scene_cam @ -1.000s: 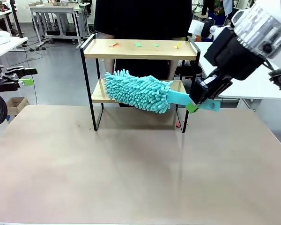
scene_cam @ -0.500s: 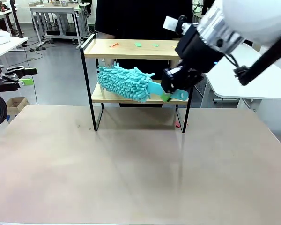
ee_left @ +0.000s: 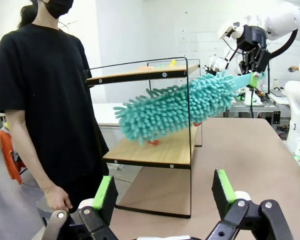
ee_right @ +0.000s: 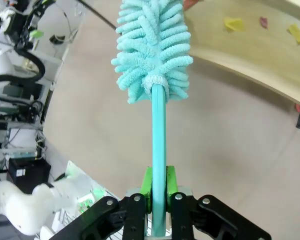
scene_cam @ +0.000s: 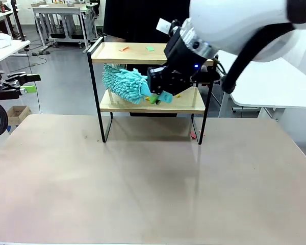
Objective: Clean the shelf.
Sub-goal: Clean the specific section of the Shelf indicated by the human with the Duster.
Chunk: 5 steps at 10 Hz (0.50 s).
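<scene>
At the far edge of the beige tabletop (scene_cam: 143,194), the right gripper (scene_cam: 160,97) is now reaching across the front of the small two-tier shelf of light wooden boards in a thin black metal frame (scene_cam: 143,53). It has swung in from the right side over the last second. Its green pads are clamping the flat teal handle of a fluffy teal microfibre duster (scene_cam: 123,84), whose head has moved from the lower board's front edge to between the boards, near the left end. The left gripper (scene_cam: 31,83) is staying at the left edge with its fingers spread wide. The shelf is standing upright before a person in a black shirt (scene_cam: 137,20). Small coloured paper scraps (scene_cam: 124,49) are lying on its top board, and a red one (ee_left: 153,142) on the lower.
</scene>
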Available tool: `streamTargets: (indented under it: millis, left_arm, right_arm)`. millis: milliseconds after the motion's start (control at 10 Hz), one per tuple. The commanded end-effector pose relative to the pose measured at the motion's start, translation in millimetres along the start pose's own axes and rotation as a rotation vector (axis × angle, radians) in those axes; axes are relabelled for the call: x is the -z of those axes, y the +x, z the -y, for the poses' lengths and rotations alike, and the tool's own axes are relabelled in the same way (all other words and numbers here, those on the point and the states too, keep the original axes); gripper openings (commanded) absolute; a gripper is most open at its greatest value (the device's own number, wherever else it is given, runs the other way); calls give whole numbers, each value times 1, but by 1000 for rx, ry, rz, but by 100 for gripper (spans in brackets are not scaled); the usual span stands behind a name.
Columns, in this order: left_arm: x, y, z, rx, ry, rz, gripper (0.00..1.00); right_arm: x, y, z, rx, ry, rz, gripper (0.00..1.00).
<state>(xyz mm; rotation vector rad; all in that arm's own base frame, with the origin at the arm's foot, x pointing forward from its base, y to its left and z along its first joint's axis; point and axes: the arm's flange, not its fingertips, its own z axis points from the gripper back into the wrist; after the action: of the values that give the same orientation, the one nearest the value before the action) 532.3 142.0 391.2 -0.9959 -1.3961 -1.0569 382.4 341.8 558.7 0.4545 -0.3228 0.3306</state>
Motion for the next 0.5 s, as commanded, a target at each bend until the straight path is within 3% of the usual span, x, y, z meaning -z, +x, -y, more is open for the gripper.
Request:
streamTargets:
  millis: [0,400]
  left_arm:
    - [0,3,1,13,-4,-1,100]
    - [0,3,1,13,-4,-1,100]
  right_arm:
    - [16,16,-16,60,-56,54,13]
    - [50,34,-30,111,-86,132,13]
